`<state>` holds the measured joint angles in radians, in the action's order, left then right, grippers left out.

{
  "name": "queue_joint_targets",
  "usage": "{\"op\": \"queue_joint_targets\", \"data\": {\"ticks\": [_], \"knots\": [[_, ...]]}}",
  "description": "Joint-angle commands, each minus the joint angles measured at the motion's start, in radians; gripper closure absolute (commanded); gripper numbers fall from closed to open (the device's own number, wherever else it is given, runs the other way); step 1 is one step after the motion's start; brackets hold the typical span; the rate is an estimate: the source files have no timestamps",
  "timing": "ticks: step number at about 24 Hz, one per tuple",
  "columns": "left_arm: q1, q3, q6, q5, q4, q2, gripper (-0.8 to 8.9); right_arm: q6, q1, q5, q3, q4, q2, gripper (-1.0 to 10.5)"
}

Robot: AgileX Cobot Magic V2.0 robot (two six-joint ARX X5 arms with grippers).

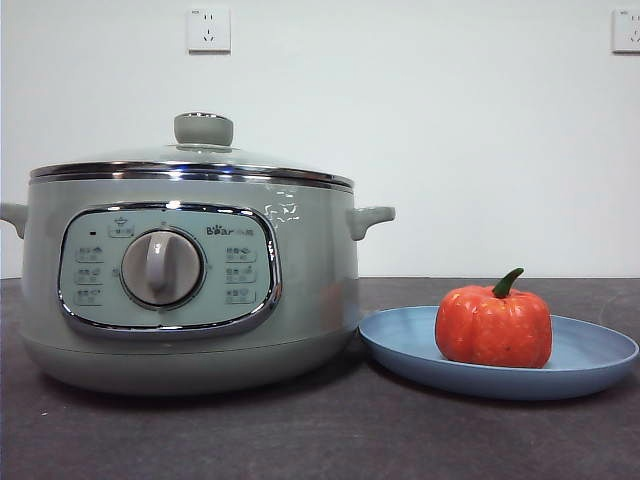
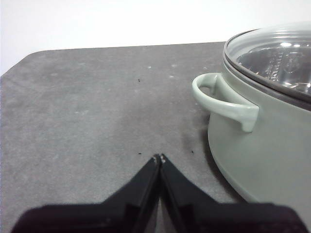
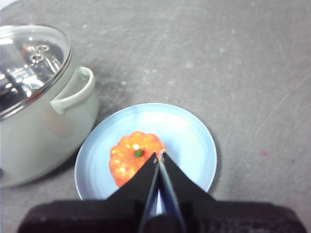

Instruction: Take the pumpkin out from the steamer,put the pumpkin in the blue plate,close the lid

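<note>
So the pumpkin (image 3: 134,161) sits in the blue plate (image 3: 194,141) beside the steamer (image 1: 190,290) with its lid (image 1: 200,160) on, looks finished, and both my left end effector (image 2: 159,158) and right end effector (image 3: 159,156) hang closed, empty.

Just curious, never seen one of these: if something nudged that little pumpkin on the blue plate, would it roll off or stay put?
The pumpkin would probably stay: it looks squat, resting on a broad base. Its ribbed sides suggest it would rock more than roll. The blue plate has a raised rim, which likely catches it. The surface looks matte, so perhaps not slippery.
</note>
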<state>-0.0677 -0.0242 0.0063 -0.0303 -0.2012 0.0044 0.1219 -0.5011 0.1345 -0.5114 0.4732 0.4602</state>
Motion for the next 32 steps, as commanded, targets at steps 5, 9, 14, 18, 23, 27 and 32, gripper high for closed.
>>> {"op": "queue_joint_targets", "data": {"ticks": [5,9,14,18,23,27,32], "knots": [[0.003,0.013,-0.010,0.005,-0.005,-0.003,8.17,-0.160,0.294,-0.238,0.092,-0.098,-0.213,9.6],[0.003,0.013,-0.010,0.006,-0.005,-0.003,8.17,-0.217,0.423,-0.345,0.278,-0.262,-0.340,9.6],[0.003,0.013,-0.010,0.006,-0.005,-0.003,8.17,-0.217,0.441,-0.342,0.396,-0.293,-0.420,9.6],[0.003,0.013,-0.010,0.006,-0.005,-0.003,8.17,-0.216,0.440,-0.341,0.459,-0.295,-0.459,9.6],[0.003,0.013,-0.010,0.006,-0.005,-0.003,8.17,-0.212,0.440,-0.338,0.497,-0.294,-0.459,9.6],[0.003,0.013,-0.010,0.006,-0.004,-0.003,8.17,-0.210,0.440,-0.337,0.503,-0.306,-0.459,9.6],[0.003,0.013,-0.010,0.006,-0.005,-0.003,8.17,-0.209,0.440,-0.338,0.503,-0.306,-0.455,9.6]]}}
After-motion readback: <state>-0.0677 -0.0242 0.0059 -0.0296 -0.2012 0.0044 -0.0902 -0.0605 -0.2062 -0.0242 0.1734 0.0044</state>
